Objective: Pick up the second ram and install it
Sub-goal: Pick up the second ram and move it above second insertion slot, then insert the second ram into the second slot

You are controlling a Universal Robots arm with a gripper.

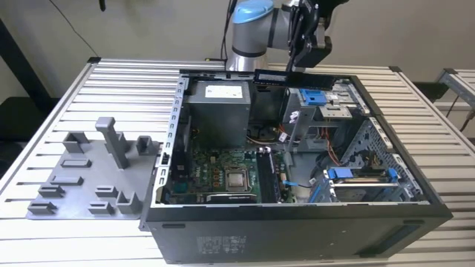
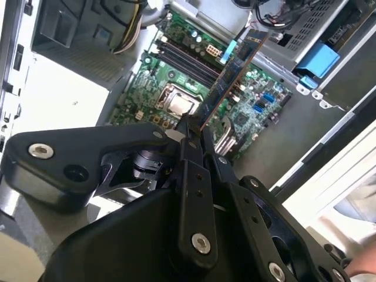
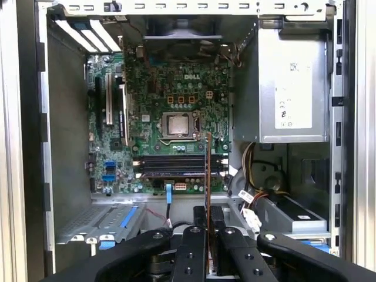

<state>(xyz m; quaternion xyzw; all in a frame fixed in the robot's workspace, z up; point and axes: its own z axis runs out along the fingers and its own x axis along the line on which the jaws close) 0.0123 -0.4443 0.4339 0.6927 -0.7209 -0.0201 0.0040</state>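
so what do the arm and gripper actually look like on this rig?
Arm: round silver-grey links with a light-blue joint cap; a thin dark cable runs alongside it near the base. Gripper: all matte black. In the second wrist view, two narrow flat fingers sit on bolted linkage bars with silver screw heads and rounded pivot housings.

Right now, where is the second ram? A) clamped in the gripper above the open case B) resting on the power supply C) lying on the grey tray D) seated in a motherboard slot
A: the gripper is shut on the second ram, holding it in the air over the open computer case.
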